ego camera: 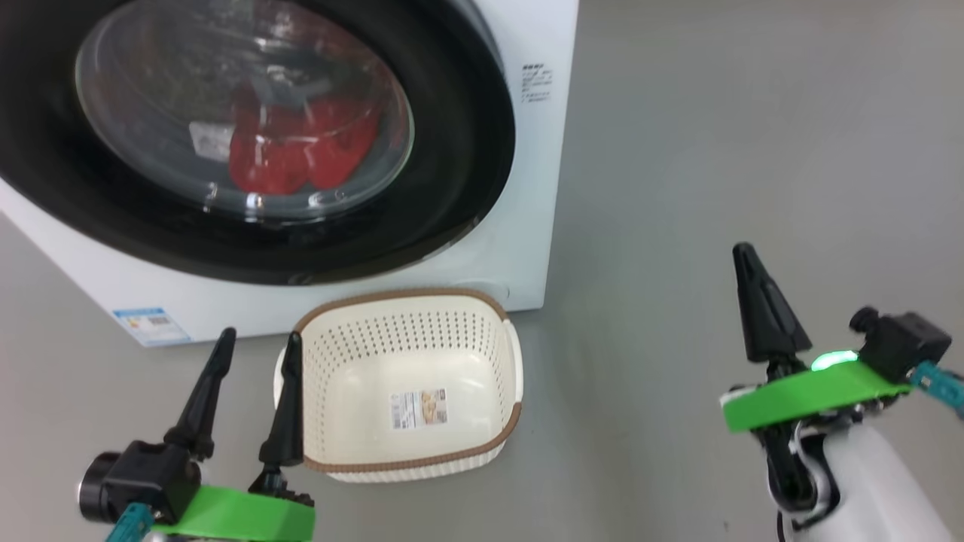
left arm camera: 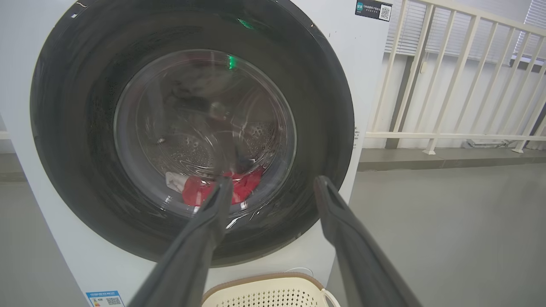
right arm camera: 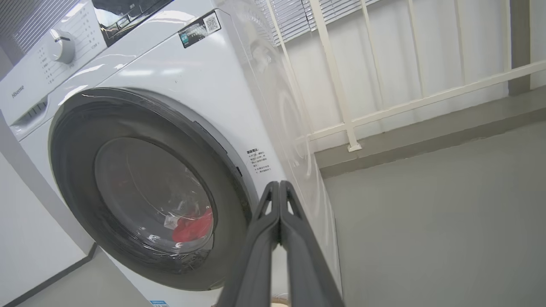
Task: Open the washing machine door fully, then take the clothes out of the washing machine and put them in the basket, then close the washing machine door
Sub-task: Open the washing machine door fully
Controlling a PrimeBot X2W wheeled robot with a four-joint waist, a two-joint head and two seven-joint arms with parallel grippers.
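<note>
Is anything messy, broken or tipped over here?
Nothing stands out. The round black-framed glass door is shut, the red clothes lie inside the white washing machine, and the cream perforated plastic basket stands upright, empty.

Big white front-loading washing machine [right arm camera: 200,81]: smooth, glossy casing. Its large round black-framed door [ego camera: 248,90]: shiny frame, clear glass bowl with bright glints. Bright red clothes [ego camera: 301,150] behind the glass: soft cloth. Small cream-white perforated basket [ego camera: 407,339]: matt plastic, brown woven rim, paper label [ego camera: 418,409]. Grey floor [ego camera: 753,150]: smooth, matt.
</note>
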